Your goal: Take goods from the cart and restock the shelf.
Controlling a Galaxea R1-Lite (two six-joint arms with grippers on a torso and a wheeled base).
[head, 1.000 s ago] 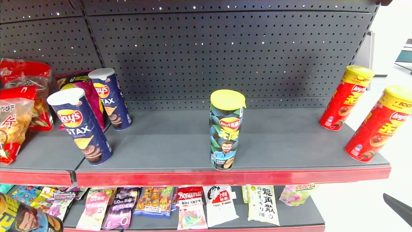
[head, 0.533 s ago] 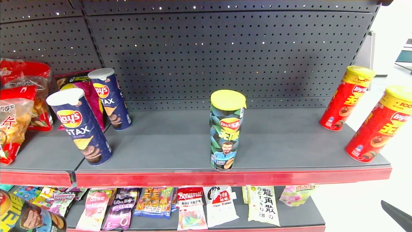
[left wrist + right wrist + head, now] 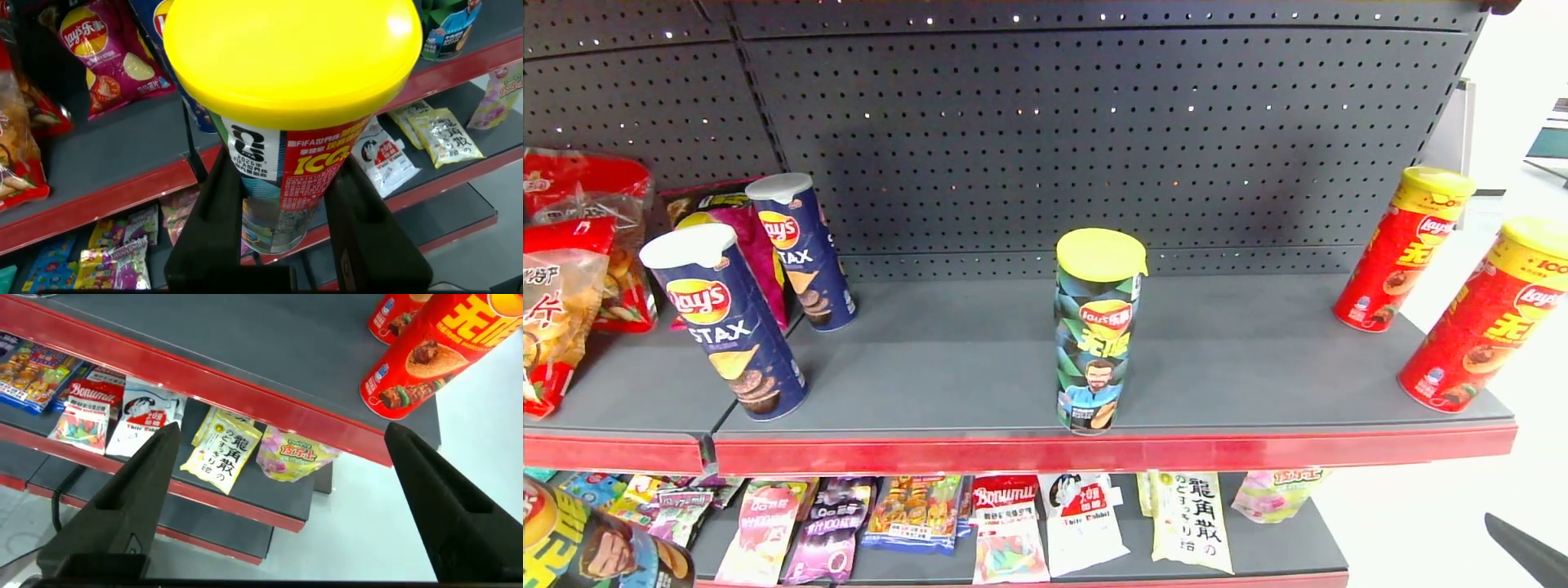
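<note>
Yellow plastic lid on a printed cardboard tube: one chip can (image 3: 292, 98), the item you are carrying.

Handling, by judgement: light and stiff along its length. The thin wall would dent under a hard squeeze, and the glossy print looks slightly slippery. Hold it mid-body, below the lid, never by the lid itself.

Your left hand (image 3: 290, 204) grips it that way, with black fingers (image 3: 214, 204) clamped on opposite sides of the tube.

Location: low on the robot's left, in front of and below the red-edged shelf (image 3: 947, 367), not yet on it.

Appearance: dark geometric pattern, cartoon face, red side panel.

Nearby: a matching can (image 3: 1097, 327) stands upright mid-shelf with bare shelf on both sides. Blue cans (image 3: 727, 327) stand to the left and red cans (image 3: 1478, 314) to the right.

Right hand (image 3: 282, 482): fingers spread wide and holding nothing, below the shelf's right end.
</note>
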